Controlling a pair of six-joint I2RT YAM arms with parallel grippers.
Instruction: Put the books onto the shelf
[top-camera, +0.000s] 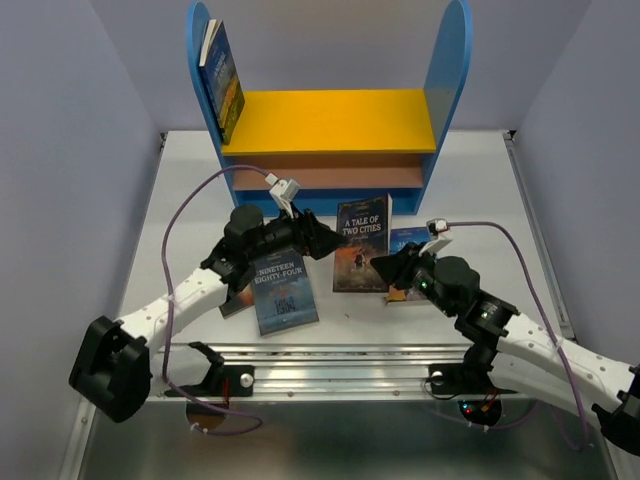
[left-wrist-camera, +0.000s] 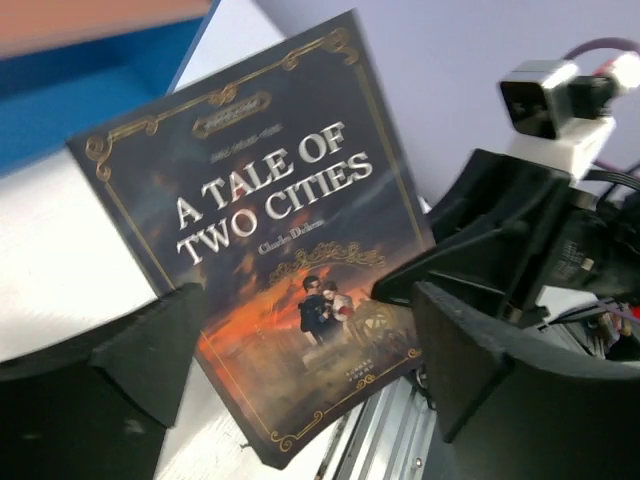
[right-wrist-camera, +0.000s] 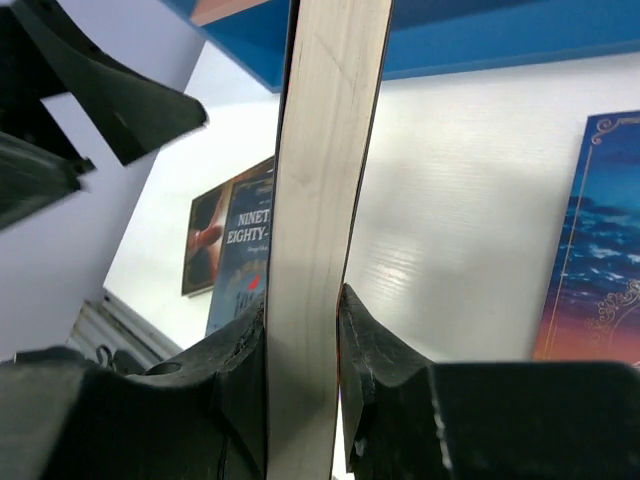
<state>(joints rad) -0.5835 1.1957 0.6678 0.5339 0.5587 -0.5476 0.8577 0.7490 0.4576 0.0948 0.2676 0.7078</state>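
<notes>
"A Tale of Two Cities" (top-camera: 361, 240), the dark brown paperback, is held in front of the shelf (top-camera: 450, 80), with its cover turned towards the arms. It is clamped by the right fingers (right-wrist-camera: 385, 350), which are closed tight on its right edge; the pale page block is seen pinched between them in the right wrist view. Whether its lower edge rests on the counter (top-camera: 470, 200) cannot be told.

The left fingers (left-wrist-camera: 120, 370) are spread wide and nothing is gripped by them. They are placed just beside the left edge of the same book, and its whole cover is seen between them from the left wrist camera, without contact.

"Nineteen Eighty-Four" (top-camera: 285, 290), the blue-grey paperback, is laid flat on the counter, face up, partly under the left arm. A darker cover is glimpsed beneath its left edge, but what it belongs to cannot be made out.

The blue-orange sunset book (top-camera: 408, 238) is laid flat on the counter behind the right fingers, largely hidden by them.

The blue-green book (top-camera: 225, 80) is stood on the yellow upper board (top-camera: 330, 120) of the shelf, leaned against the left side panel.
</notes>
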